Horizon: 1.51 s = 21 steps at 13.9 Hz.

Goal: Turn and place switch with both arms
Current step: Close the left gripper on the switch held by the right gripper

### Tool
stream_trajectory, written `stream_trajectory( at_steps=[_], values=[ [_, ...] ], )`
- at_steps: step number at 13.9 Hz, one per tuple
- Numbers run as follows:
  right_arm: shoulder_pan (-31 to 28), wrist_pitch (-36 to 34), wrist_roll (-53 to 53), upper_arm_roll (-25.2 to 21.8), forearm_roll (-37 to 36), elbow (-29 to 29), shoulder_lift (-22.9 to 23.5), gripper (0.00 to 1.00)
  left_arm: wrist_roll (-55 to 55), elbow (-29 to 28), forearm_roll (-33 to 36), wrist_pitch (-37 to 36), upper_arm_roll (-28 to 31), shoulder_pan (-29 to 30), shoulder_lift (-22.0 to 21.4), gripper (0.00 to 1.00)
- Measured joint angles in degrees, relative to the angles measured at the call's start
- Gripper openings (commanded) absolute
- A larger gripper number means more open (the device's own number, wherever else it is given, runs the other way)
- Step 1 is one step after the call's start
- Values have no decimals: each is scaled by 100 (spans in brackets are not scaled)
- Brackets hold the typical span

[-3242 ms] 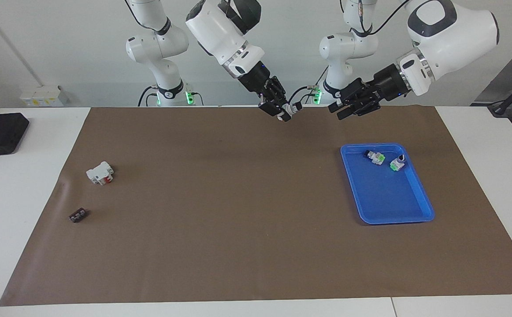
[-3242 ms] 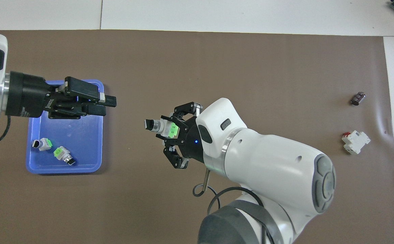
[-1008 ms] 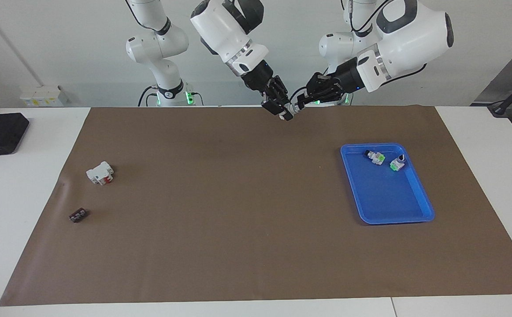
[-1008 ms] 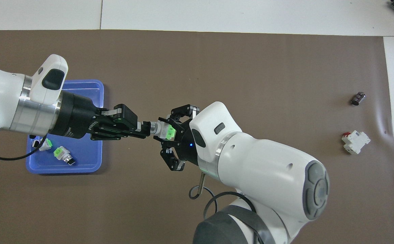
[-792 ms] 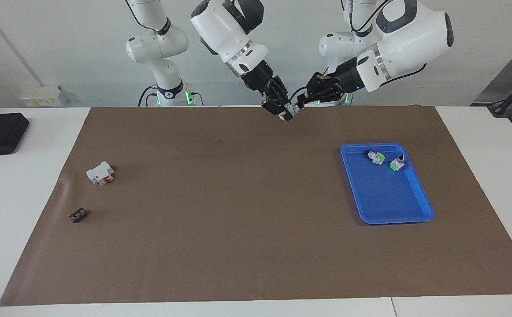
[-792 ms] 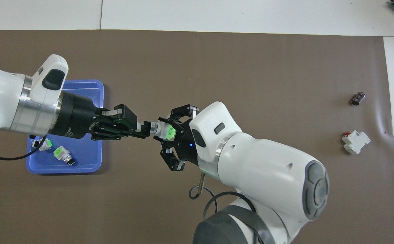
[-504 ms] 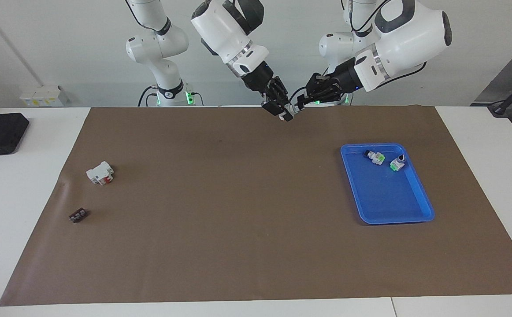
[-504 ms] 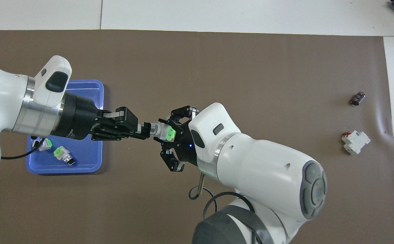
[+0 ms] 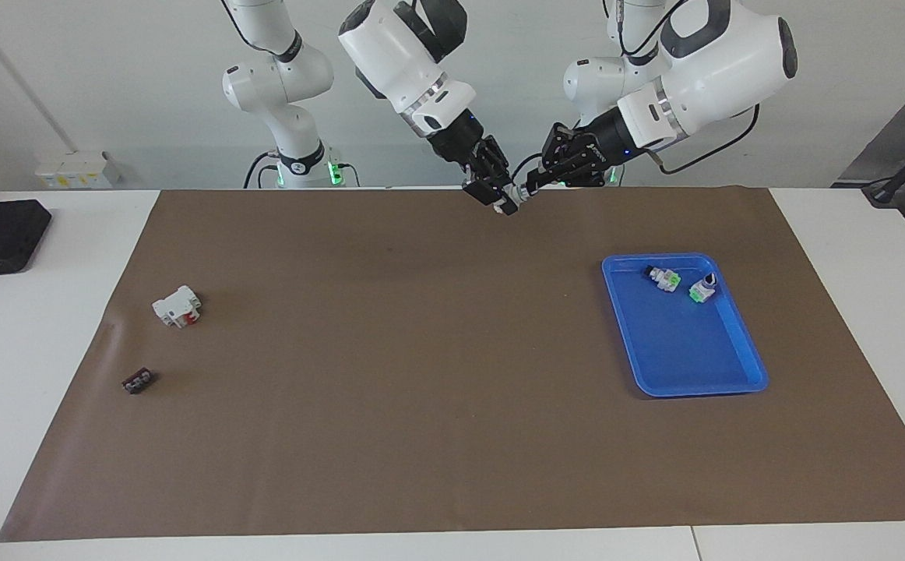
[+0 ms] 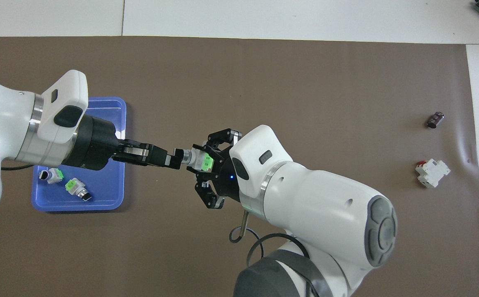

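Note:
The switch (image 10: 198,160) is white with a green patch and a black knob end, held in the air over the brown mat (image 9: 421,374), about midway between the two arms. My right gripper (image 10: 205,161) is shut on its white body; in the facing view this gripper (image 9: 501,202) comes down from the right arm. My left gripper (image 10: 175,158) reaches in from the blue tray's end and is shut on the knob end; it also shows in the facing view (image 9: 529,192). The switch is small in the facing view (image 9: 514,200).
A blue tray (image 9: 686,374) lies toward the left arm's end, holding two white switches with green patches (image 9: 663,277) (image 9: 702,290). A white block with a red part (image 9: 177,306) and a small dark part (image 9: 138,381) lie toward the right arm's end.
The left gripper came from over the tray to the switch and shut on its knob end. Over the last second its wrist has rolled around its own axis. The right gripper has held still.

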Motion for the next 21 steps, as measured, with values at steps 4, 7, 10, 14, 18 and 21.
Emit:
stream_trajectory(
  at_steps=[4,7,10,14,18,21],
  values=[
    [12,2,0,3,0,0,19,0,1467,-1,167,20,-8,-12,-5,0],
    [11,8,0,-2,0,0,20,0,2002,-1,220,66,-9,-33,-9,0],
    [5,18,0,-13,-4,0,20,0,2581,-1,268,144,-5,-68,-11,0],
    [10,18,0,-10,-9,-11,20,0,2995,-40,291,163,-5,-70,-28,0],
    [7,18,0,-17,-25,-32,19,0,2883,-226,302,405,-1,-137,-162,0],
    [6,18,0,-17,-27,-32,19,0,2821,-249,306,437,0,-146,-182,0]
  ],
)
